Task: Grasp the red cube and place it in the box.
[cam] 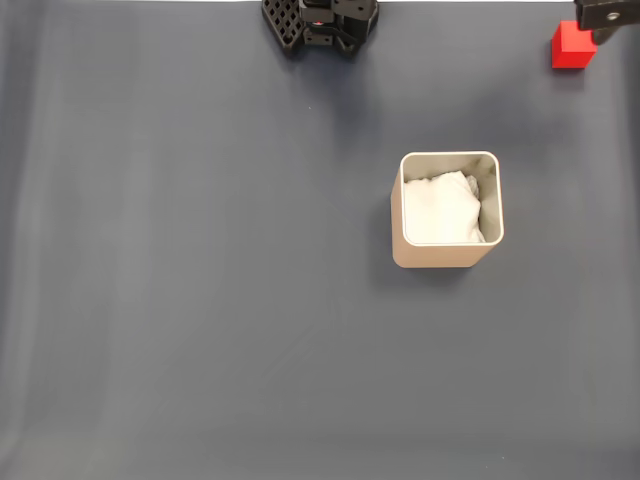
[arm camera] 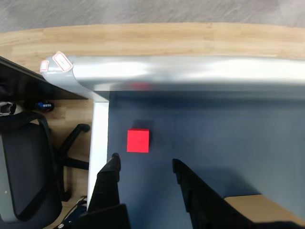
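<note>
The red cube (cam: 572, 46) rests on the dark grey mat at the top right corner of the fixed view, with a black part of my gripper (cam: 610, 14) just beside it at the frame's edge. In the wrist view the red cube (arm camera: 138, 140) lies a little ahead of my gripper (arm camera: 145, 163), whose two black fingers stand open and apart with nothing between them. The beige box (cam: 447, 258) with white padding inside stands right of centre in the fixed view, well below the cube. A beige corner of the box (arm camera: 252, 207) appears at the bottom right of the wrist view.
The arm's black base (cam: 320, 25) sits at the top centre of the fixed view. In the wrist view the table's silver edge rail (arm camera: 190, 71) runs just beyond the cube, with wooden floor past it and a black office chair (arm camera: 28, 162) at the left.
</note>
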Tool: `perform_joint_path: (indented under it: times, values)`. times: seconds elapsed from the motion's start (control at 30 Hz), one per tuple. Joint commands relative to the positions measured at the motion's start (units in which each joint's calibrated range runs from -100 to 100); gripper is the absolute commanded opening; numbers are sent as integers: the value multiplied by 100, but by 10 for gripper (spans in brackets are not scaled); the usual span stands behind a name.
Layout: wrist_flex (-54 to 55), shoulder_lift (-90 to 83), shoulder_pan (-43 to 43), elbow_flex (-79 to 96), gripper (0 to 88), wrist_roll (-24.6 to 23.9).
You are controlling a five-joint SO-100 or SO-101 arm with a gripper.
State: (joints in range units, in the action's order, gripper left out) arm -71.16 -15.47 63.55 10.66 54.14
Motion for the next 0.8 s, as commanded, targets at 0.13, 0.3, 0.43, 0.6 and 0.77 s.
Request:
perform_joint_path:
  times: [0.13, 0.3, 0.43, 0.6, 0.77]
  values:
    - [169, -379, 39, 284, 286, -49]
    - [317, -405, 81, 511, 287, -103]
    - [424, -353, 117, 557, 288, -107]
    - [522, -145, 95, 393, 288, -88]
    - [530, 132, 81, 47, 289, -49]
